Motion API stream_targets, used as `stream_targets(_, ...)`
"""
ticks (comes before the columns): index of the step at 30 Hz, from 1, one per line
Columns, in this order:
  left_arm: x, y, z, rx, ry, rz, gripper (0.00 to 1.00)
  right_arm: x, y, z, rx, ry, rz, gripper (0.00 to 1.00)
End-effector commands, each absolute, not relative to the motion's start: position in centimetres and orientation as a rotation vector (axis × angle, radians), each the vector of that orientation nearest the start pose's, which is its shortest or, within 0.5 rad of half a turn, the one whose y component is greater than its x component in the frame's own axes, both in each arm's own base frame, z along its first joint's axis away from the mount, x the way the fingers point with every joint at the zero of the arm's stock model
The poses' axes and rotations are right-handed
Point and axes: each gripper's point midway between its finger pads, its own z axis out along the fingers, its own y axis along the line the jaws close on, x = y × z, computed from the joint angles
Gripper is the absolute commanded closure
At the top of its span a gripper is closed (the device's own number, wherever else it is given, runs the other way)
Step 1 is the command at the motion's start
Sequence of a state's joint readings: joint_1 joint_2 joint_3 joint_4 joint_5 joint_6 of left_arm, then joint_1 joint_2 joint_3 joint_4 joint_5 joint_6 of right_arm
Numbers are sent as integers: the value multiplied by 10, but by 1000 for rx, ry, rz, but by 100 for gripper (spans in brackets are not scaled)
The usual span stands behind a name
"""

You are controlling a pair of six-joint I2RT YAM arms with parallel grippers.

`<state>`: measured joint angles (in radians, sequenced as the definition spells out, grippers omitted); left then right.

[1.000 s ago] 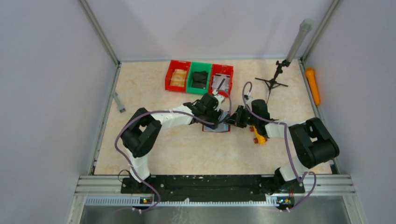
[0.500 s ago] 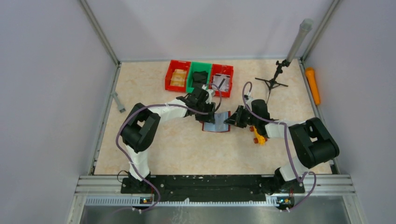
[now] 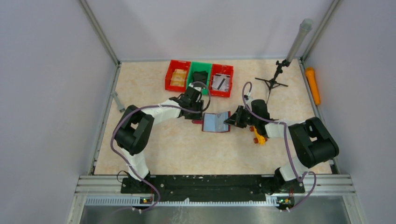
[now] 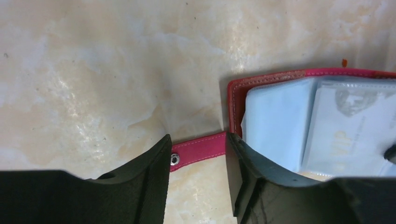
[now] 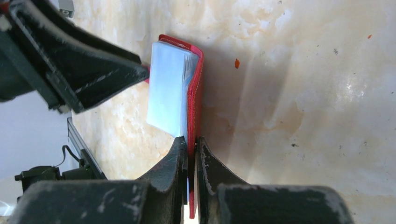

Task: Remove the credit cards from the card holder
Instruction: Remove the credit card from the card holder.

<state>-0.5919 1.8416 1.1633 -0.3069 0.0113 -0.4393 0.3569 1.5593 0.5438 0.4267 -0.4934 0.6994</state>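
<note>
Your left arm (image 3: 159,112) has drawn back to the left: a second ago it lay over the card holder (image 3: 216,122), and now the holder is uncovered. Your right arm (image 3: 280,128) has not shifted.

On the table (image 3: 187,154), the bins (image 3: 197,90) stand in a row at the far side, well apart from the work. The holder lies open at mid-table, between your two grippers, with its pale blue sleeves (image 4: 280,121) facing up. A light card (image 4: 355,126) shows inside one sleeve.

Your right gripper (image 5: 192,140) is clamped on the holder's red cover at its right edge, the fingers pinched together on the thin leather. Your left gripper (image 4: 198,140) sits just beside the holder's left edge with its jaws apart and nothing in them. The holder's strap (image 4: 201,150) lies flat on the table in the gap between those fingers, and its small metal snap (image 4: 174,159) sits right beside the left-hand finger.
</note>
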Motion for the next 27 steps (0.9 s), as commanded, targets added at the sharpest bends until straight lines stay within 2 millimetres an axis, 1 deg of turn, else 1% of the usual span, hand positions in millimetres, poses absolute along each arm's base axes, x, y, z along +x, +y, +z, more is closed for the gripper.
stream_targets(1, 335, -273, 86, 305, 2392, -531, 56, 310, 227, 62, 55, 2262, 1103, 100)
stream_targets(3, 330, -281, 104, 346, 2299, -618, 60, 311, 227, 62, 58, 2262, 1104, 100)
stream_targets(4, 325, -288, 111, 372, 2258, -682, 60, 310, 227, 62, 58, 2262, 1103, 100)
stream_targets(6, 317, -302, 122, 435, 2192, -800, 58, 310, 227, 62, 58, 2262, 1105, 100)
stream_targets(8, 311, -314, 124, 482, 2183, -877, 58, 310, 227, 62, 58, 2262, 1107, 100)
stream_targets(11, 305, -326, 122, 528, 2185, -916, 58, 311, 227, 62, 55, 2261, 1108, 100)
stream_targets(12, 303, -330, 122, 549, 2176, -925, 56, 310, 228, 62, 54, 2261, 1109, 100)
stream_targets(14, 297, -339, 119, 599, 2175, -933, 51, 310, 227, 62, 55, 2261, 1109, 100)
stream_targets(17, 296, -349, 104, 630, 2237, -938, 46, 310, 228, 63, 55, 2260, 1113, 100)
stream_targets(18, 296, -351, 98, 635, 2261, -939, 41, 310, 228, 63, 54, 2259, 1114, 100)
stream_targets(21, 296, -354, 83, 643, 2324, -934, 23, 310, 228, 64, 52, 2257, 1118, 100)
stream_targets(22, 295, -353, 79, 645, 2344, -926, 20, 310, 228, 63, 51, 2258, 1120, 100)
stream_targets(24, 297, -350, 69, 638, 2395, -880, 19, 309, 229, 63, 53, 2259, 1122, 100)
stream_targets(27, 301, -345, 58, 635, 2446, -816, 23, 309, 229, 64, 52, 2257, 1124, 100)
